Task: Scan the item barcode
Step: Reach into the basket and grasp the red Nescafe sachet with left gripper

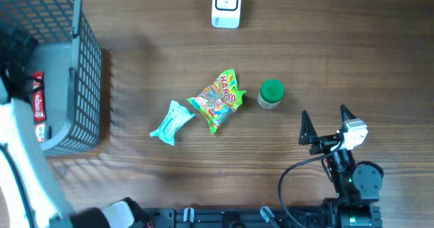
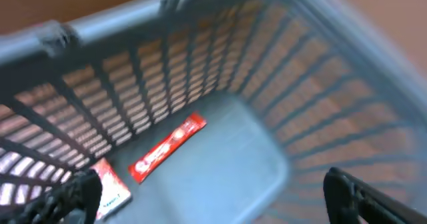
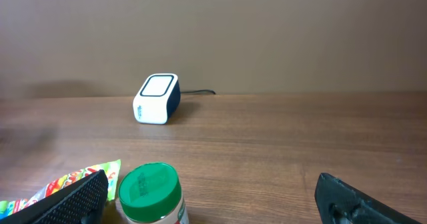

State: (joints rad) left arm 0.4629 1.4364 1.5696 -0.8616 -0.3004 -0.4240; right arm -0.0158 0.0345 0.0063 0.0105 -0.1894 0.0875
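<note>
Wood-grain table [image 1: 352, 51], plain brown wall [image 3: 280, 31] behind. Scanner [image 1: 226, 5] at far edge. Candy bag [image 1: 218, 99], teal packet [image 1: 171, 122] and green-lid jar [image 1: 271, 93] mid-table. Red bar [image 2: 167, 149] on basket [image 1: 88, 85] floor. Left gripper [image 2: 207, 187] above it, jaws spread, empty. Right gripper [image 1: 324, 112] near jar, likewise released.

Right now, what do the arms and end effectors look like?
Right arm: black links, a white block behind the right end effector, tapered black fingers, a black cable looping off it, a small green light. Left arm: white link, black beyond it. Left end effector: black, textured fingers.
</note>
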